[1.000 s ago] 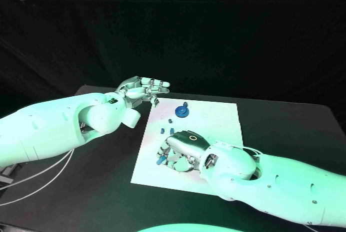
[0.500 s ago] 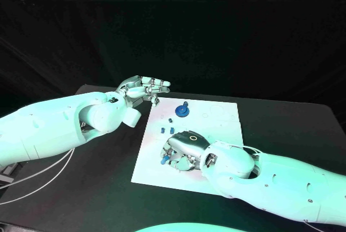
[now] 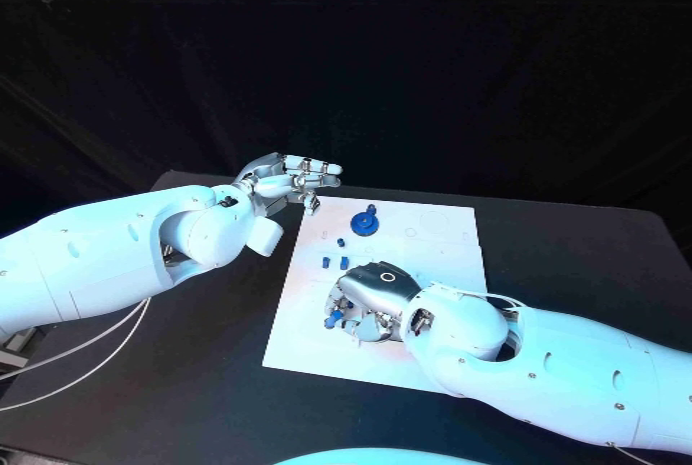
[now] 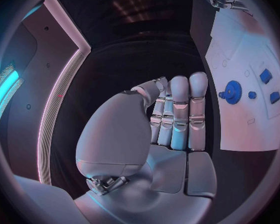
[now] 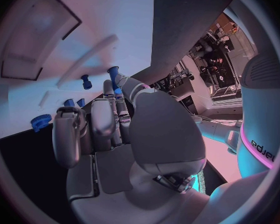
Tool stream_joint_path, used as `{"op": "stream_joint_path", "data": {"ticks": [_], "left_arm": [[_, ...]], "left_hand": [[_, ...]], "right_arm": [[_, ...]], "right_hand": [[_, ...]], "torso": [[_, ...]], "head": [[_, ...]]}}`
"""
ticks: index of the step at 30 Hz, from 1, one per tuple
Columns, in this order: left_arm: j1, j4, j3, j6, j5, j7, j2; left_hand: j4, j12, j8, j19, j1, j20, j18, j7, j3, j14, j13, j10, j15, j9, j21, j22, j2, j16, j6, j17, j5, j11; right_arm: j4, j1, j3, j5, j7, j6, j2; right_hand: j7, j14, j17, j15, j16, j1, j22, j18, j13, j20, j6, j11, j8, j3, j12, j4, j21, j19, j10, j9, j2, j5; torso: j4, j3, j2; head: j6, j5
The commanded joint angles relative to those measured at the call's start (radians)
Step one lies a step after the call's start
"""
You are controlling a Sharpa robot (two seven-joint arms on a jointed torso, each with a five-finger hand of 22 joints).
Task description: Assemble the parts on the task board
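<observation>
My right hand (image 3: 368,303) has barely shifted over the task board (image 3: 433,247), fingers now pinching a small blue part (image 5: 113,74) at their tips, so seating looks next; left hand (image 3: 289,180) idles, loosely curled, empty.

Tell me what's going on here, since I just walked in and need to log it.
The robot is assembling small blue parts on the white task board. Its right hand is held above the board's near half, pinching a small blue part between its fingertips. The left hand hovers off the board's far left corner, fingers curled, holding nothing. A blue gear stands at the far end, with small blue pieces between.
</observation>
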Motion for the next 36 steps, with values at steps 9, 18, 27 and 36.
{"op": "stream_joint_path", "data": {"ticks": [9,18,27,36], "left_arm": [[0.0,0.0,0.0,0.02,-0.01,0.003,0.004],[0.0,0.0,0.0,0.02,-0.011,0.003,0.005],[0.0,-0.001,0.0,0.022,-0.011,0.001,0.005],[0.0,0.001,0.0,0.022,-0.011,-0.002,0.002]], "left_hand": [[-0.006,0.007,-0.006,-0.004,-0.005,0.001,0.012,0.005,-0.002,-0.007,0.001,-0.008,0.001,-0.002,-0.006,-0.002,0.008,-0.006,-0.006,-0.002,0.003,-0.003],[-0.006,0.007,-0.006,-0.004,-0.005,0.001,0.012,0.005,-0.002,-0.007,0.001,-0.008,0.001,-0.002,-0.006,-0.002,0.008,-0.006,-0.006,-0.002,0.003,-0.003],[-0.006,0.007,-0.006,-0.004,-0.005,0.001,0.012,0.005,-0.002,-0.007,0.001,-0.008,0.001,-0.002,-0.006,-0.002,0.008,-0.006,-0.006,-0.002,0.003,-0.003],[-0.006,0.007,-0.006,-0.004,-0.005,0.001,0.012,0.005,-0.002,-0.007,0.001,-0.008,0.001,-0.002,-0.006,-0.002,0.008,-0.006,-0.006,-0.002,0.003,-0.003]], "right_arm": [[0.0,-0.001,0.0,-0.054,-0.034,0.047,0.012],[-0.007,-0.001,-0.004,-0.037,-0.02,0.049,0.03],[-0.012,-0.001,-0.006,-0.04,-0.032,0.017,0.029],[0.031,-0.001,-0.006,-0.048,-0.035,-0.084,-0.01]], "right_hand": [[0.002,0.029,0.002,-0.006,0.008,-0.002,0.209,-0.017,0.0,-0.008,0.01,0.0,0.003,-0.001,-0.005,-0.006,0.007,0.059,0.006,0.011,0.009,0.004],[0.016,0.031,0.018,0.008,0.027,-0.049,0.201,-0.013,-0.015,0.002,-0.042,0.018,-0.034,-0.022,-0.049,0.013,-0.02,0.05,-0.042,0.003,-0.025,0.002],[0.028,0.008,-0.024,0.021,-0.007,-0.075,0.177,0.001,-0.017,0.015,-0.165,0.031,-0.058,-0.034,-0.064,0.026,-0.089,0.023,-0.091,-0.026,-0.057,0.001],[-0.018,-0.056,-0.13,0.036,-0.093,-0.08,0.131,0.026,-0.007,0.029,-0.301,0.043,-0.052,-0.15,-0.031,0.046,-0.222,-0.032,-0.175,-0.053,-0.091,-0.011]], "torso": [[0.0011,-0.0008,0.0],[-0.0001,-0.0008,0.0],[0.0,-0.0009,0.0],[0.0005,0.0,0.001]], "head": [[0.0,-0.002],[0.001,-0.002],[0.001,-0.003],[0.004,-0.003]]}}
